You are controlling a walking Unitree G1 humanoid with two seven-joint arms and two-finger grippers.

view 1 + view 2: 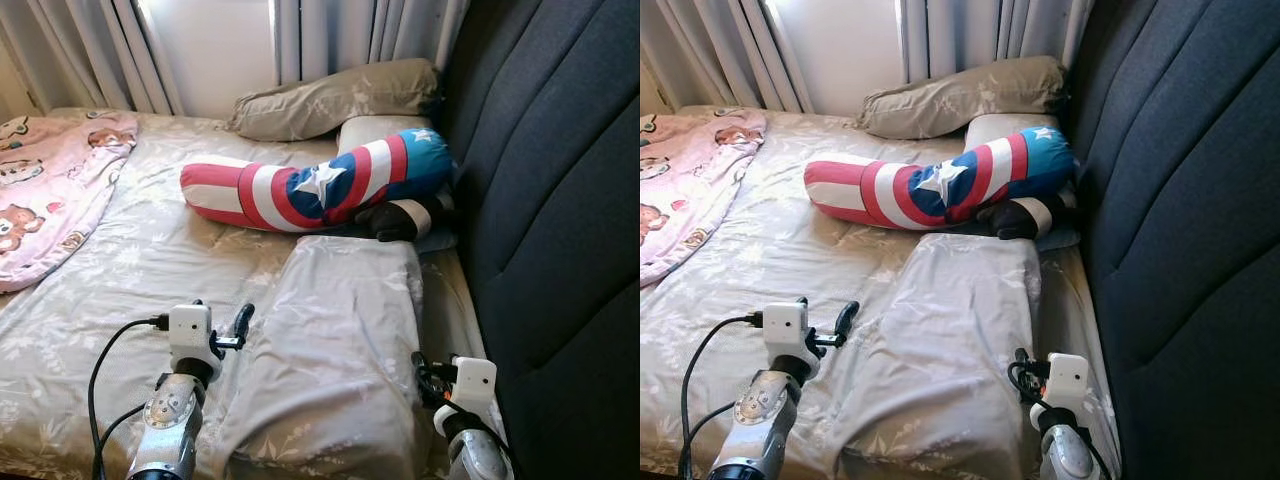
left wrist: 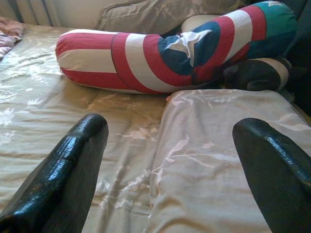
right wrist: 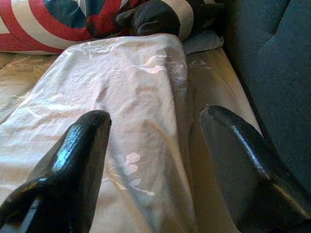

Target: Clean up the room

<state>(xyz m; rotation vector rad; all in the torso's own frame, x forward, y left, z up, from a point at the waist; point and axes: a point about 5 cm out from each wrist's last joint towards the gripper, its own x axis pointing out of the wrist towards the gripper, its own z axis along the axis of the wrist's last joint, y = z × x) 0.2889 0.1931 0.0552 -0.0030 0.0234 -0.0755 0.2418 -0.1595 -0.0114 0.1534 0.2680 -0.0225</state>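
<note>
Bed point(image 1: 150, 260) with dark upholstered headboard point(image 1: 560, 200) along its 3 o'clock side. A folded beige floral quilt point(image 1: 340, 340) lies lengthwise at centre, directly ahead of both arms; a pink bear-print blanket point(image 1: 50, 190) is bunched at 10 o'clock; a red, white and blue star-patterned bolster point(image 1: 320, 185) lies across the bed at 12 o'clock, with a beige pillow point(image 1: 340, 100) beyond it and a small dark plush item point(image 1: 395, 220) tucked just under its 3 o'clock end.

Likely risks: the quilt is limp and slippery-looking, so a grasp taking only its top layer could unfold it rather than lift it; a forward reach could nudge the bolster or the plush item against the headboard; the left arm's loose black cable point(image 1: 110, 350) could snag the bedding.

Left pincer point(image 1: 235, 330): fingers spread wide, empty, hovering over the quilt's 9 o'clock edge. Right pincer point(image 3: 155, 165): fingers likewise spread wide, empty, poised over the quilt's 3 o'clock edge, near the headboard.
</note>
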